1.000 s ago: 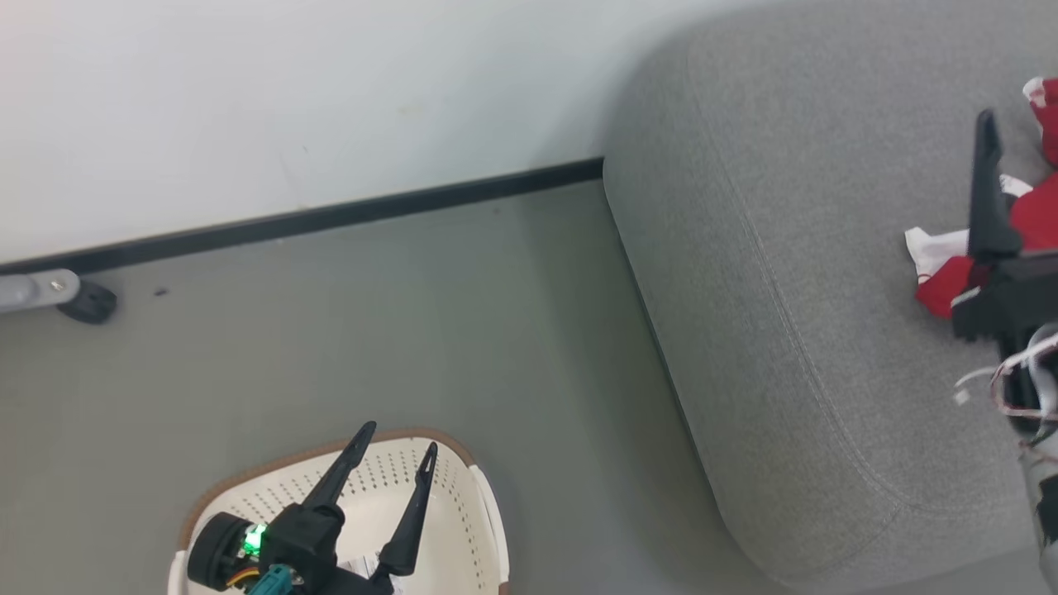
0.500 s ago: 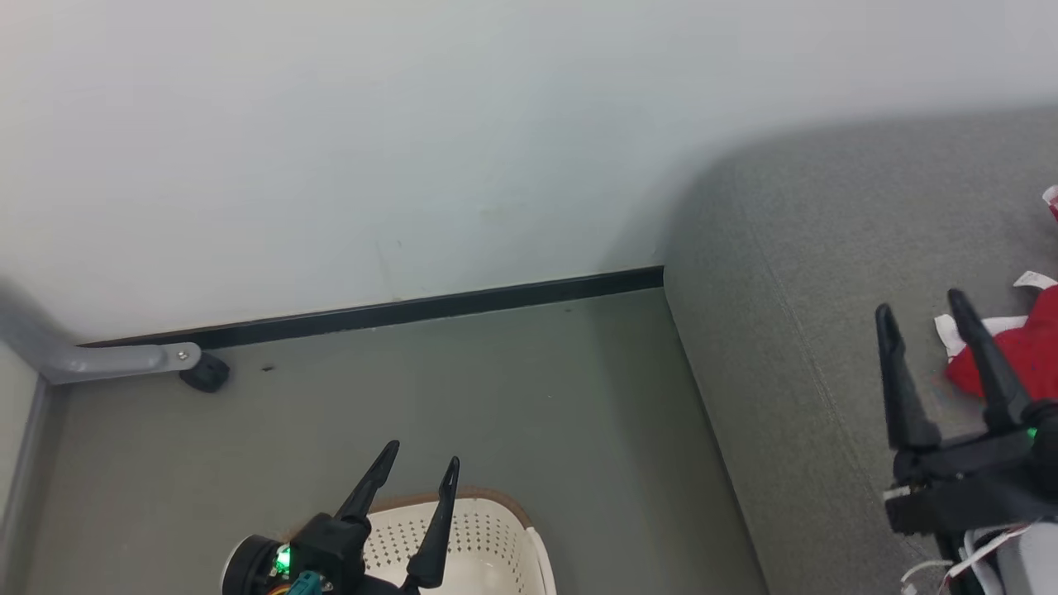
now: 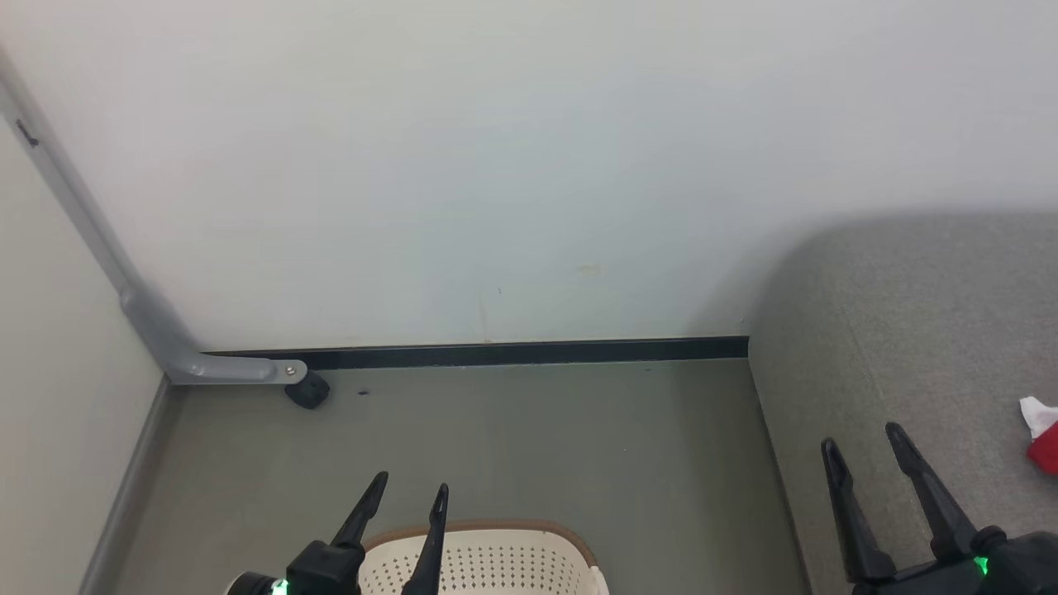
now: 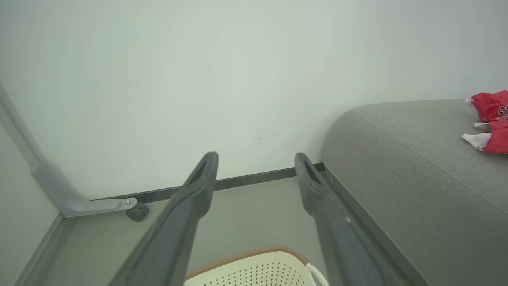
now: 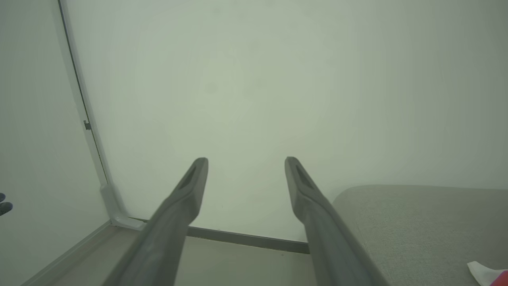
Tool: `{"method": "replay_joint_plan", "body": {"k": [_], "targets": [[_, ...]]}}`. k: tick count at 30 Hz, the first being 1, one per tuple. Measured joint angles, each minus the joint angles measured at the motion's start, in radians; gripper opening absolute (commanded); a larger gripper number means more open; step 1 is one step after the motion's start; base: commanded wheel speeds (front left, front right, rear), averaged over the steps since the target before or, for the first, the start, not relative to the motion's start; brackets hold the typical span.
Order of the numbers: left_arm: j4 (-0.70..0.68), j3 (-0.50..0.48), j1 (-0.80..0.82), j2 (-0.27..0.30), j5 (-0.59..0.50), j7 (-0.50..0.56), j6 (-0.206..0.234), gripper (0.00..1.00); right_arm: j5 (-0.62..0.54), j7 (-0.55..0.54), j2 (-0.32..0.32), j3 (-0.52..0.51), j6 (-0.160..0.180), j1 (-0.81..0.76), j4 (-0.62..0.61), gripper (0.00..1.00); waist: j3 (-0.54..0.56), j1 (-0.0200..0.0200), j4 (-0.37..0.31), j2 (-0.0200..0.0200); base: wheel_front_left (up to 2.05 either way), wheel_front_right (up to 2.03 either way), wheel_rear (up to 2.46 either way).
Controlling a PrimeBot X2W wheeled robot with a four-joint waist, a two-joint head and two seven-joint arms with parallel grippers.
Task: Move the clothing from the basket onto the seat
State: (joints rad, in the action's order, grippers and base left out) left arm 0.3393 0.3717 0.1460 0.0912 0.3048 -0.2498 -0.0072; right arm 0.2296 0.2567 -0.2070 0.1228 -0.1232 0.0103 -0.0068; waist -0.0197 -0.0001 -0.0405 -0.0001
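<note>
open floor (image 3: 529, 463) between basket (image 3: 496, 562) and seat (image 3: 909, 330); wall (image 3: 496, 165) blocks beyond.

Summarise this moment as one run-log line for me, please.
left tool: open, empty, by basket | right tool: open, empty, over seat edge | clothing: red garments lying on seat

In the head view the basket (image 3: 496, 558) stands on the floor (image 3: 537, 430) at six o'clock, with the left gripper (image 3: 411, 482) over its left part at seven. The seat (image 3: 909, 330) lies at four o'clock, right of the basket. The clothing (image 3: 1043, 434) lies on it, right of the right gripper (image 3: 860, 435). A caster (image 3: 307, 390) sits at eight o'clock, just before the wall (image 3: 496, 165) at twelve.
</note>
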Motion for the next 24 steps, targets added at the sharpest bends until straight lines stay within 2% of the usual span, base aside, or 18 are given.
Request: {"method": "replay_joint_plan", "body": {"k": [12,19,24], "targets": [[0.009,-0.051,-0.042,-0.002,-0.01,0.0,0.052,1.0,-0.019,0.0,0.038,0.038,0.01,-0.078,0.023,1.0,0.037,0.0,0.106,0.0002,0.0,0.0,0.0],[0.022,-0.081,-0.058,-0.006,-0.013,0.0,0.078,1.0,-0.03,0.0,0.061,0.039,0.044,-0.114,0.061,1.0,0.047,0.0002,0.156,0.0001,0.0,0.0,0.0],[0.028,-0.103,-0.093,-0.005,-0.013,0.0,0.08,1.0,-0.038,0.0,0.083,0.051,0.054,-0.127,0.083,1.0,0.05,0.0002,0.183,0.0002,0.0,0.0,0.0]]}}
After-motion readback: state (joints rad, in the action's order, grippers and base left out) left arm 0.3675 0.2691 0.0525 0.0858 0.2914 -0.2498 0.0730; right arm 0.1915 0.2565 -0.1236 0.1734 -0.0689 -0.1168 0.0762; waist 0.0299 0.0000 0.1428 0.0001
